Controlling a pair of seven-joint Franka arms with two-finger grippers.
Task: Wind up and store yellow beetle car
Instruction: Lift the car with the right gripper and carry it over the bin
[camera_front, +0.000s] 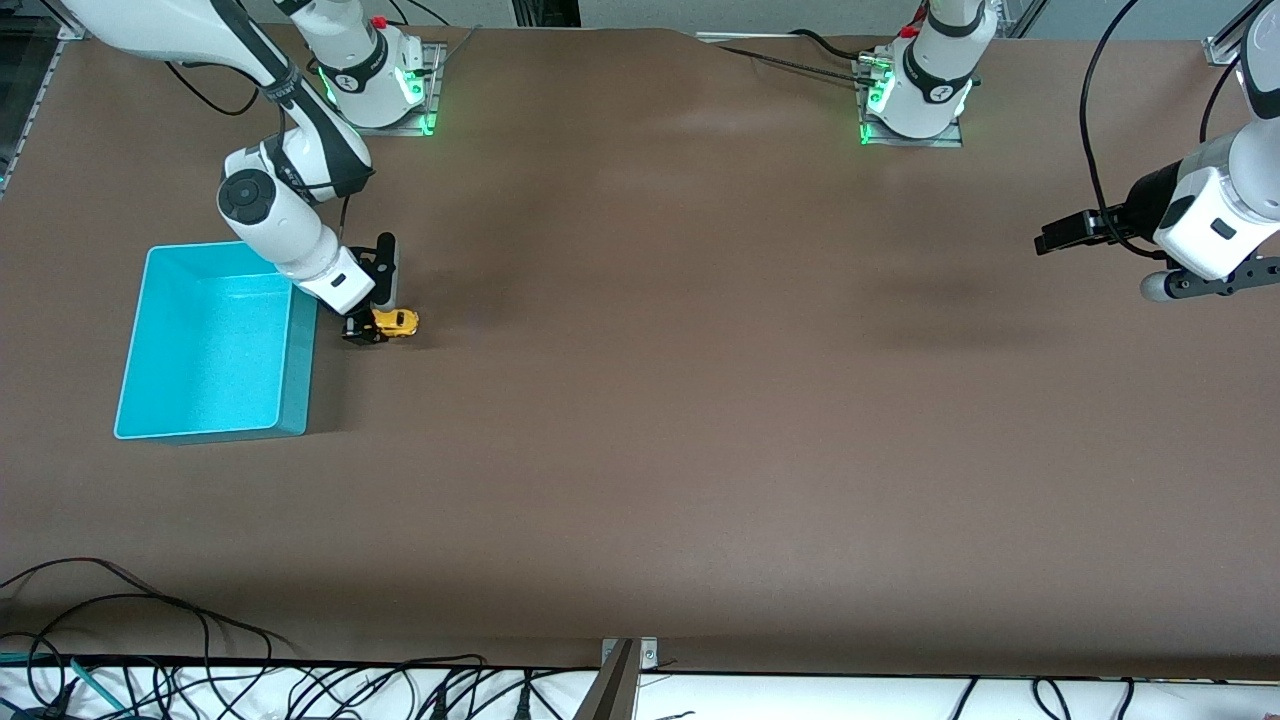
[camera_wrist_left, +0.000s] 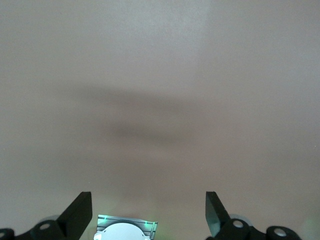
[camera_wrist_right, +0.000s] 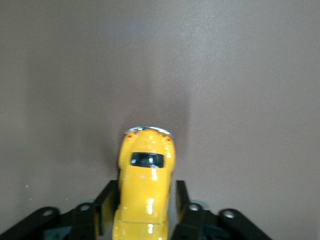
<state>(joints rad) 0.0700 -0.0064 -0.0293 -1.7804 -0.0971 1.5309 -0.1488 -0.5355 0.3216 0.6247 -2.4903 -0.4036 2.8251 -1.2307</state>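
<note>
The yellow beetle car (camera_front: 397, 322) stands on the brown table just beside the turquoise bin (camera_front: 298, 372), toward the right arm's end. My right gripper (camera_front: 366, 329) is down at the table with one black finger on each side of the car. In the right wrist view the yellow beetle car (camera_wrist_right: 145, 150) sticks out ahead from between the fingers of the right gripper (camera_wrist_right: 145, 186), its dark window facing up. My left gripper (camera_front: 1052, 240) waits open over bare table at the left arm's end. The left gripper (camera_wrist_left: 148, 196) holds nothing between its spread fingers.
The turquoise bin has nothing in it, and its long wall runs right next to the right gripper. The left arm's base (camera_wrist_left: 126, 231) with its green light shows between the left fingers. Cables (camera_front: 300, 690) lie along the table edge nearest the front camera.
</note>
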